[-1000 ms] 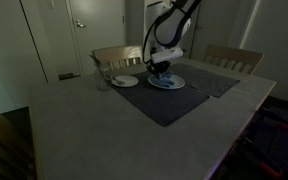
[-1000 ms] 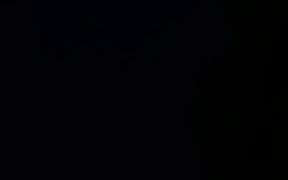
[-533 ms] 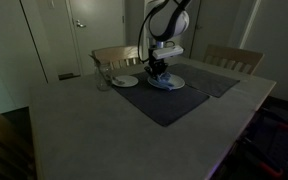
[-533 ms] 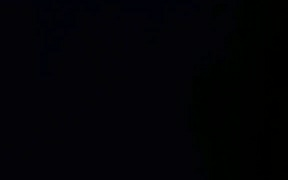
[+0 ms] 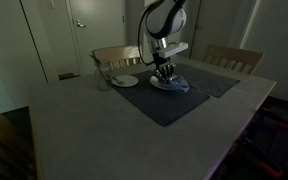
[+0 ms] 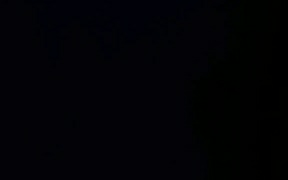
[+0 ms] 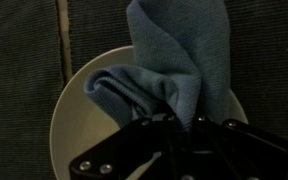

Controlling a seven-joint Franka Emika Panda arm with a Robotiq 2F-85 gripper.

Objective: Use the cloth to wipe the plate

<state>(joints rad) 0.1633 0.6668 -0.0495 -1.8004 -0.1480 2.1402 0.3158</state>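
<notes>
Fabric bunches straight ahead of the jaws: the cloth, light blue and soft, is pinched between them, with the gripper closed tight on a gathered fold, so that only a narrow ridge of cloth shows where the dark fingers meet; from that pinch one rounded lobe of the cloth spreads out to one side of the jaws and lies on the plate, while a taller flap runs on beyond the jaws, past the plate's far rim and over the dark placemat; the plate itself sits directly under the jaws, round and white, with most of its bare surface showing on the lobe's side and only a sliver of rim on the opposite side; a pale strip of table shows farther out beyond the jaws, running alongside the placemat; in an exterior view the gripper points down from the arm onto the plate, and the cloth trails out from under the jaws toward one edge of the plate; well apart from the jaws, on the side away from that trailing cloth, stands a smaller white dish, on the same placemat as the plate; a second placemat lies on the jaws' other side; both rest on the grey table, and two wooden chairs stand at the table's edge behind the jaws; the room is dim, so finer detail of the grip cannot be made out from there.
</notes>
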